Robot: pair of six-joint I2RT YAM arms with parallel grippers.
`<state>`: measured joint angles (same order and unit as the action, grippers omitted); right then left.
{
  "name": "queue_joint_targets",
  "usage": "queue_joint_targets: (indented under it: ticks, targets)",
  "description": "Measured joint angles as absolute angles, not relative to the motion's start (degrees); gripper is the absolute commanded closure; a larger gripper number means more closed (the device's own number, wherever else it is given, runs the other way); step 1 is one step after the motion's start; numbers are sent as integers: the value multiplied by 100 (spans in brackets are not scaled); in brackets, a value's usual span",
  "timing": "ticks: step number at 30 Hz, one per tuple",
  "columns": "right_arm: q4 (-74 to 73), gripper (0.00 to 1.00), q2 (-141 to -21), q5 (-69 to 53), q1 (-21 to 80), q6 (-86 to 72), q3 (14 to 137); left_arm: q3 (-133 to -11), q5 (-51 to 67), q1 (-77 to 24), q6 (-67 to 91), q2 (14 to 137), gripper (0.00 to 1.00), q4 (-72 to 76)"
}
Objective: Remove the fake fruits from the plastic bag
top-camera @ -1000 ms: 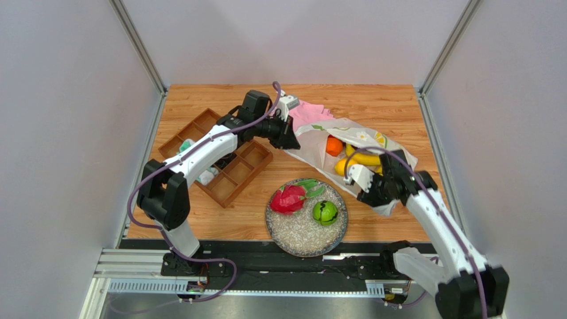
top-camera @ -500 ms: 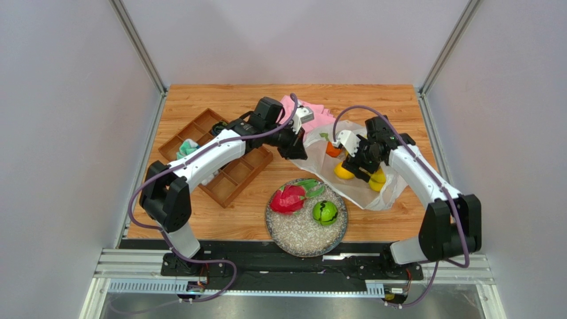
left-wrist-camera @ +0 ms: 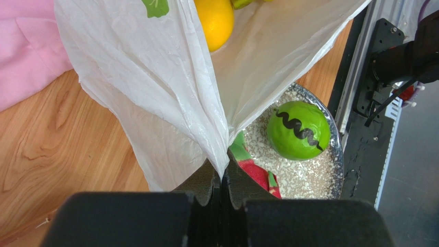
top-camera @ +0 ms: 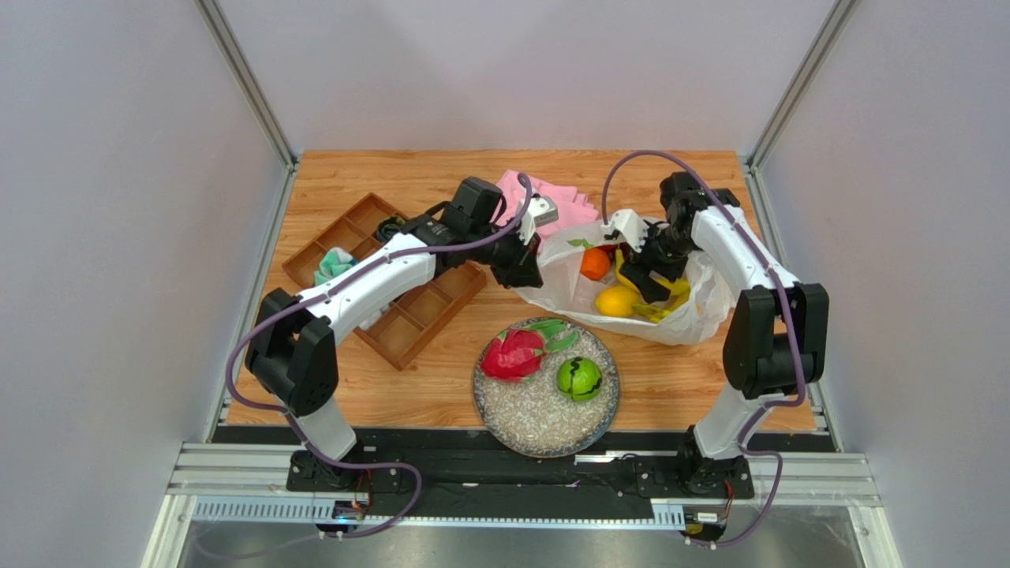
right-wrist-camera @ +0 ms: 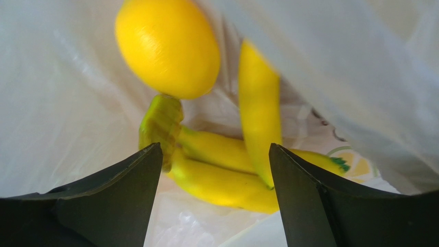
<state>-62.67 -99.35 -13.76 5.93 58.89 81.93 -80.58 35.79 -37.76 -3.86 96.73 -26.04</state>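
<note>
The left gripper (left-wrist-camera: 222, 181) is pressed together on a pinched fold of the plastic bag (left-wrist-camera: 154, 82), gripping the bag at its left edge, just beside the pink cloth (left-wrist-camera: 26, 46); the right gripper (right-wrist-camera: 214, 164) is inside the bag mouth with its jaws spread wide and nothing clamped; the yellow bananas (right-wrist-camera: 226, 185) lie directly ahead, between the two fingers; the lemon (right-wrist-camera: 167, 46) lies just beyond them, next to their green stem end; the orange (top-camera: 595, 263) sits in the bag near the opening; the dragon fruit (top-camera: 513, 354) and the green round fruit (left-wrist-camera: 299, 130) rest on the speckled plate (top-camera: 528, 426), outside the bag, near the arm bases
</note>
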Motion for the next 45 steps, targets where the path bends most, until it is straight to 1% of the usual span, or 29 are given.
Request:
queue_joint_targets:
  ticks: [3,8,13,16,18,19,21,23,25,27,28,29,35,36,37,38,42,45]
  targets:
    - [-6604,17,-9771,-1634,519,5994,8193,-8058,3553,-3776,-425,9673,100,-2633]
    - [-6969,17,-9161,-1992,537,6141,8099,-8075,3559,-3776,-419,9677,100,-2663]
    - [-6886,17,-8803,-1992,556,6178,7363,-8215,3590,-3780,-388,9736,100,-2683]
    - [-6692,19,-8851,-1859,556,6178,6928,-8315,3594,-3795,-379,9784,100,-2685]
    - [-6508,30,-8945,-1717,556,6176,6785,-8344,3592,-3809,-379,9786,100,-2700]
    - [-6394,42,-9017,-1638,556,6176,6764,-8353,3594,-3817,-381,9786,100,-2705]
    - [-6139,55,-9164,-1511,558,6158,6753,-8359,3592,-3826,-386,9786,100,-2716]
    - [-6012,67,-9223,-1490,558,6158,6772,-8359,3588,-3830,-397,9786,100,-2735]
    - [-6075,77,-9227,-1562,558,6163,6888,-8359,3577,-3830,-403,9786,100,-2755]
    - [-6276,80,-9225,-1774,574,6143,7266,-8359,3553,-3828,-412,9786,100,-2766]
    - [-6381,87,-9198,-1900,589,6101,7498,-8359,3540,-3828,-423,9786,100,-2766]
    - [-6493,90,-9148,-2043,613,6073,7725,-8359,3527,-3830,-429,9786,100,-2766]
    - [-7022,92,-8637,-2923,810,5673,9113,-8403,3422,-3830,-480,9841,100,-2792]
    - [-7072,93,-8571,-3028,827,5594,9262,-8436,3395,-3830,-495,9867,79,-2805]
    - [-7116,93,-8486,-3166,854,5487,9439,-8495,3365,-3830,-530,9913,67,-2847]
    - [-7155,94,-8409,-3295,871,5358,9594,-8580,3321,-3830,-587,9959,49,-2888]
    - [-7334,95,-8263,-3730,923,4818,10090,-8945,3092,-3828,-744,10077,33,-3030]
    - [-7406,95,-8263,-4023,932,4368,10381,-9301,2897,-3822,-829,10077,24,-3151]
